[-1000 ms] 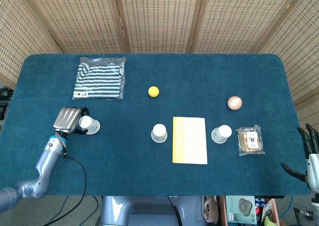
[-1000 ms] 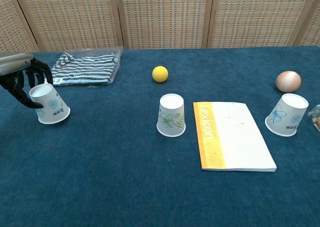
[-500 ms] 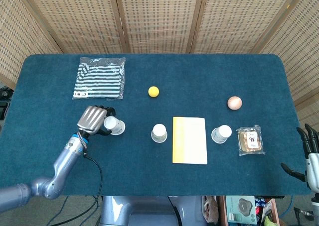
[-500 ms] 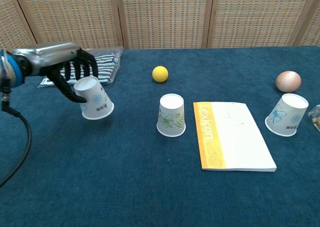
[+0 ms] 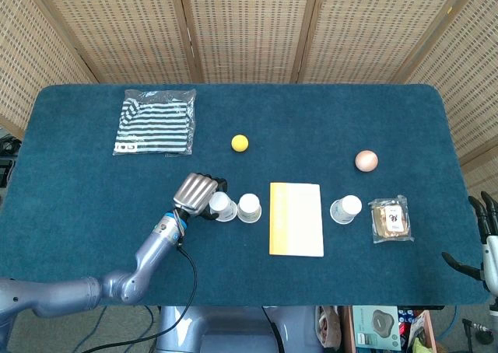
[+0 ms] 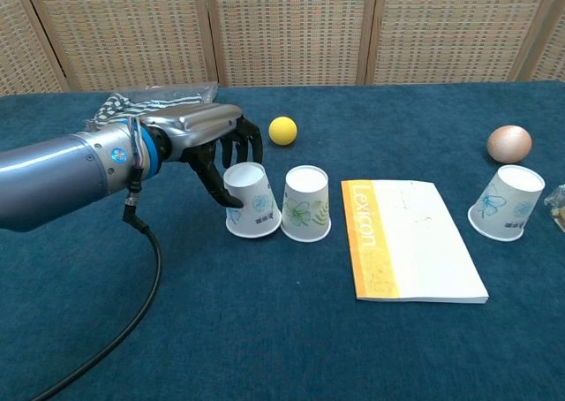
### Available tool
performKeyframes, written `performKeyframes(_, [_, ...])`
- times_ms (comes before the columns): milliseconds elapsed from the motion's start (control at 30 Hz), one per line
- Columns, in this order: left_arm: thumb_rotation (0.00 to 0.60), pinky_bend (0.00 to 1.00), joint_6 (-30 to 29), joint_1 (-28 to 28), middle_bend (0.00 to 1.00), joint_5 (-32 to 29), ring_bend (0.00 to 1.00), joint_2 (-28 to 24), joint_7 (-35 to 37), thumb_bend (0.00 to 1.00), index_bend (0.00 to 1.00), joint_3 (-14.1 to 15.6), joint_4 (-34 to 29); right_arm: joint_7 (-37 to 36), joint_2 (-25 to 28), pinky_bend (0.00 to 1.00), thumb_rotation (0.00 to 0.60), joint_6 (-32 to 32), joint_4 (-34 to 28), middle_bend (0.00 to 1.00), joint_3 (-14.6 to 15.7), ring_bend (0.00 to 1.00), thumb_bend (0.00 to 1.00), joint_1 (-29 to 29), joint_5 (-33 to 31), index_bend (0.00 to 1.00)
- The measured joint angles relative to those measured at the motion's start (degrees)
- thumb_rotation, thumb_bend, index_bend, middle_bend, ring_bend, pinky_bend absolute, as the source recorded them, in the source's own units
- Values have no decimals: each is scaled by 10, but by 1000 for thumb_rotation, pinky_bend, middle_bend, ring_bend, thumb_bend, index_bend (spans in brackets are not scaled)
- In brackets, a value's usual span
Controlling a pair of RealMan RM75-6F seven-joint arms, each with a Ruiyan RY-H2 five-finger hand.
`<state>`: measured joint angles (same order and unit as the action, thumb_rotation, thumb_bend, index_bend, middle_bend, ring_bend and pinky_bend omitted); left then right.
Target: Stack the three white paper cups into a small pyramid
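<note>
The left hand (image 6: 214, 149) grips an upside-down cup (image 6: 252, 200), a second cup (image 6: 305, 203) touching just beyond; right hand (image 5: 484, 232) open.

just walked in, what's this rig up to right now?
It is building a cup pyramid. The left robot hand grips one upside-down paper cup and has it right beside the middle cup, the two touching or nearly so. The third cup stands alone on the far side of the yellow-spined booklet. The right robot hand hangs open off the table's edge. Nothing is stacked yet.
</note>
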<state>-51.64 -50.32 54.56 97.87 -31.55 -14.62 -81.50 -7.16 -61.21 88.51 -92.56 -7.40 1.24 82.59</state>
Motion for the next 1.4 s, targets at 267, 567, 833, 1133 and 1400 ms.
performKeyframes(267, [600, 326, -23, -20, 182, -16, 167, 22, -54, 186, 200, 12, 13, -15, 4, 0, 600, -1, 4, 0, -2, 0, 73, -1, -4, 0])
performKeyframes(567, [600, 26, -37, -7, 0, -16, 0, -26, -37, 184, 0, 18, -60, -9, 2, 0, 600, 1, 3, 0, 0, 0, 74, -1, 1, 0])
performKeyframes(833, [600, 0, -109, 47, 0, 23, 0, -125, -15, 133, 0, 33, -141, 10, -3, 0, 600, -11, 9, 0, 7, 0, 74, 8, 15, 0])
performKeyframes(1133, [600, 0, -258, 197, 0, 114, 0, -313, 73, 97, 0, 85, -218, 32, -12, 0, 600, -44, 23, 3, 8, 0, 74, 47, 46, 0])
performKeyframes(1400, [600, 0, -339, 309, 0, 144, 0, -371, 170, 97, 0, 120, -206, -11, 8, 18, 600, -152, 10, 118, 8, 3, 74, 129, 84, 92])
